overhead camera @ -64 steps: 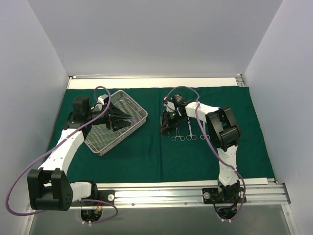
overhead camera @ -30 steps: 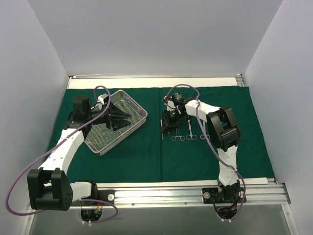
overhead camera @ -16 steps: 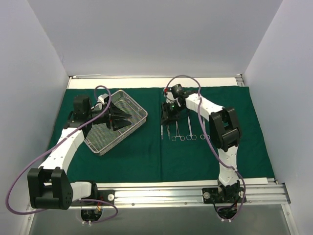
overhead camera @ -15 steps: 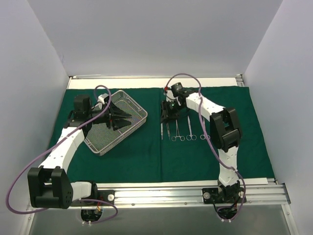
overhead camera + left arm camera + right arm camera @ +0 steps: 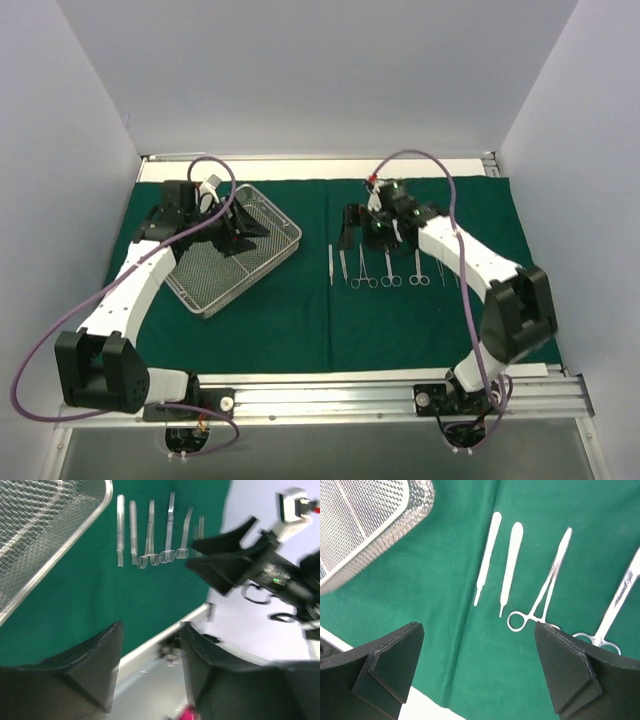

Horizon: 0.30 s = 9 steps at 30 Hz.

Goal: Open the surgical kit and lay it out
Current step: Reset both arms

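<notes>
The dark green cloth (image 5: 300, 320) lies spread flat over the table. On its left part sits the silver wire-mesh tray (image 5: 215, 280), which looks empty. My left gripper (image 5: 250, 235) hovers open over the tray's far side, with nothing between its fingers (image 5: 100, 665). A row of slender steel instruments (image 5: 372, 268) lies on the cloth right of the middle fold: two straight handles (image 5: 487, 555) and ring-handled forceps (image 5: 542, 597). My right gripper (image 5: 360, 240) hangs just behind that row, wide open and empty (image 5: 479, 630).
White walls close in the left, back and right. A bare white strip (image 5: 300, 168) runs behind the cloth, and a metal rail (image 5: 380, 395) with the arm bases runs along the near edge. Purple cables loop from both arms.
My right gripper opened wide and drew to the right, away from the left end of the row, where a slender instrument now lies. My left gripper opened wider and pulled back over the tray.
</notes>
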{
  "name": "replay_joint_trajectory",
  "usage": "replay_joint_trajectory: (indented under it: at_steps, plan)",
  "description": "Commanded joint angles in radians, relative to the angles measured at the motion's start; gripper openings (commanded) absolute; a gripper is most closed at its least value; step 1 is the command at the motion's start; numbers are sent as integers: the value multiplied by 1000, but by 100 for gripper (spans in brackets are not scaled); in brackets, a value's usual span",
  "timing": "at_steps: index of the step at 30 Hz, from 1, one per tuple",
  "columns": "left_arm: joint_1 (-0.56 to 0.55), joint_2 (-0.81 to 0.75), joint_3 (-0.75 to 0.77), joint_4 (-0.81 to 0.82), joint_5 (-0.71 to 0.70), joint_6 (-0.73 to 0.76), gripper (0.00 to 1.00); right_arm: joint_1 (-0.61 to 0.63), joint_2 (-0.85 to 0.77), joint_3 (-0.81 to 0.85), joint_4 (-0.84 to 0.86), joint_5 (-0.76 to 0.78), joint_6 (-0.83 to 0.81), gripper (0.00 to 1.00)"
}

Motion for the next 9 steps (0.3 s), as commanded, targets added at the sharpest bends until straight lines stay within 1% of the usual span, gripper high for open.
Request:
replay_joint_trajectory:
  at_steps: [1,2,3,4,6,7,8,9]
  plan:
    - [-43,-70,-70,94,-158,79,76,0,-181,-206,175,82,92,100]
    - [-51,-77,-86,123,-159,84,93,0,-221,-258,219,73,131,100]
    - [-60,-71,-94,157,-167,93,94,2,-257,-309,266,65,152,100]
    - [-86,-52,-95,161,-173,122,94,-1,-326,-402,358,56,175,100]
    - [-106,-28,-82,191,-168,145,94,-1,-384,-484,433,43,223,100]
    - [-122,-15,-82,213,-164,153,94,0,-444,-578,537,1,234,100]
    - [-126,-10,-86,236,-152,151,94,-15,-472,-619,584,-17,273,100]
    - [-129,-7,-97,324,-129,142,94,-24,-499,-656,630,-25,286,100]
